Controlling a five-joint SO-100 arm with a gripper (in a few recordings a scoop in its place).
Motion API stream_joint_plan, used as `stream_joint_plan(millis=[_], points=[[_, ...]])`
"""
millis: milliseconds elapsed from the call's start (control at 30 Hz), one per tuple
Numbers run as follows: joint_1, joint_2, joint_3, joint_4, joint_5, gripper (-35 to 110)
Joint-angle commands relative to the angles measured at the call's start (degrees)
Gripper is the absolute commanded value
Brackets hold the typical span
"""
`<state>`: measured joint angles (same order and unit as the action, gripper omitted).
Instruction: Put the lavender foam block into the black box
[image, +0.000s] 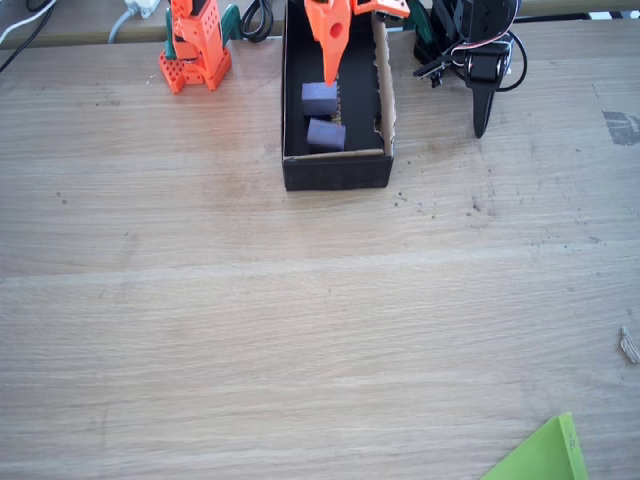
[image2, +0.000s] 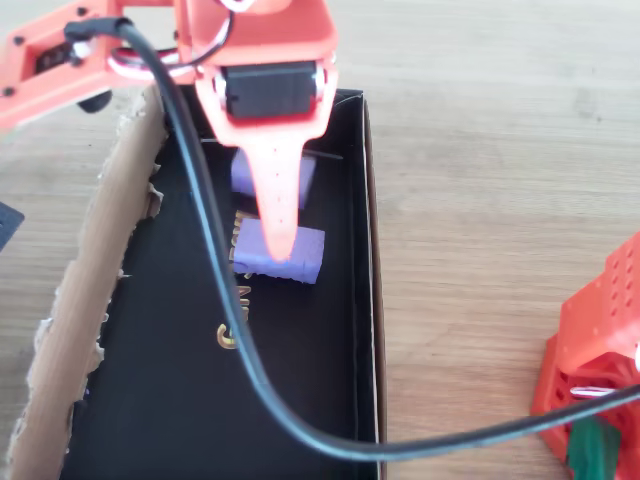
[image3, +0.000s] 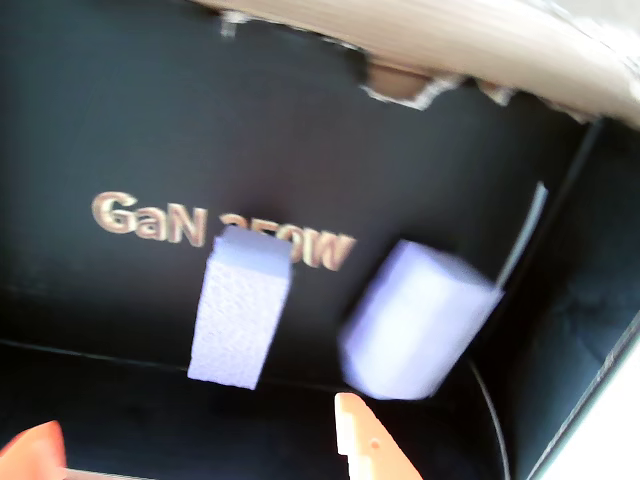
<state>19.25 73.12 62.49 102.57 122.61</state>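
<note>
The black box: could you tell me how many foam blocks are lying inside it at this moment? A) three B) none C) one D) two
D: two lavender-blue foam blocks, one and another, lie on the floor of the black box in the fixed view, under the gripper; the wrist view shows the same pair by the gold print.

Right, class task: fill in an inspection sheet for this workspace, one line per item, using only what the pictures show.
Surface: pale wooden table, a few dark specks near the box.
Job's things: black box with a torn brown edge; two lavender-blue foam blocks lie inside, one beside the other. Which is the paler cannot be told.
Clutter: green sheet corner; small scrap at the right edge.
Grippers: orange gripper open above the blocks, holding nothing.
Cables: black cable crossing over the box.
Surroundings: orange part and a black arm at the table's far edge.
</note>
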Motion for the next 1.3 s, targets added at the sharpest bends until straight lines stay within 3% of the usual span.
stream_joint_plan(millis=[0, 100, 233, 367, 467, 567, 700, 833, 933, 1100, 1267], points=[[1.67, 3.43, -1.93, 1.49, -1.14, 41], [2.55, 4.22, -1.85, 2.46, -1.67, 38], [5.45, 8.79, 2.11, 2.55, -2.20, 1], [12.22, 22.76, 15.38, -2.37, -4.04, 0], [23.38, 31.11, 20.74, -3.08, -10.81, 0], [39.99, 35.24, 22.85, -4.75, -22.06, 0], [62.31, 38.67, 28.92, -15.29, -46.05, 0], [74.27, 35.33, 33.13, -27.25, -70.58, 0], [77.17, 34.10, 38.14, -35.33, -82.27, 0], [75.59, 39.29, 53.44, -49.57, -88.68, 0], [69.43, 46.58, 69.87, -59.15, -83.14, 0]])
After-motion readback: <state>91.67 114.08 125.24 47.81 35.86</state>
